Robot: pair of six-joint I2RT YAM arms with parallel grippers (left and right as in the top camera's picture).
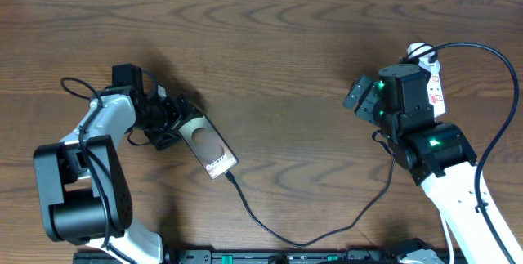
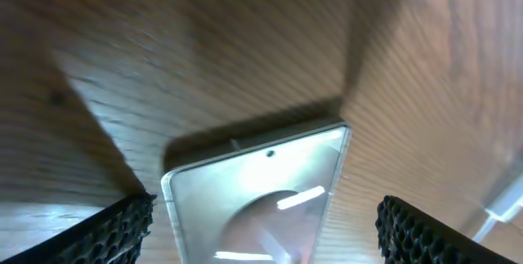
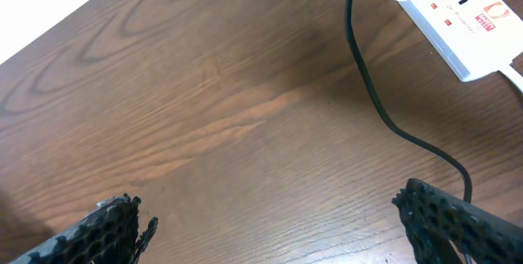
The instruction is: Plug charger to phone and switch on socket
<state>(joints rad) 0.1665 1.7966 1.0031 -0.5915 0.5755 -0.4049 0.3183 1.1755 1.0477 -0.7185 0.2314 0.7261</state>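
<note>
View from above of a brown wooden table (image 1: 270, 43) with a robot arm at each side. The phone (image 1: 209, 149) lies flat and slanted at left of centre, screen up. The charger (image 1: 270, 230), a thin black cable, runs from the phone's lower end, curves along the front edge and rises toward the right arm; its tip appears to be seated in the phone, though the join is too small to be sure. The left gripper (image 1: 176, 123) sits at the phone's upper end, fingers spread wide. In its wrist view the phone's top edge lies between the two pads, with clear gaps either side, so nothing is gripped. The right gripper (image 1: 360, 98) hovers over bare wood, its fingers also spread wide and empty. The socket (image 1: 435, 86), a white strip with red marks, lies at the far right, partly hidden by the right arm; in the right wrist view it lies off to the upper right, away from the fingers. The plugging step looks finished, leaving the switch. The next move likely falls to the right arm: turn toward the socket, find its switch, not identifiable here, and press it with one fingertip.
</note>
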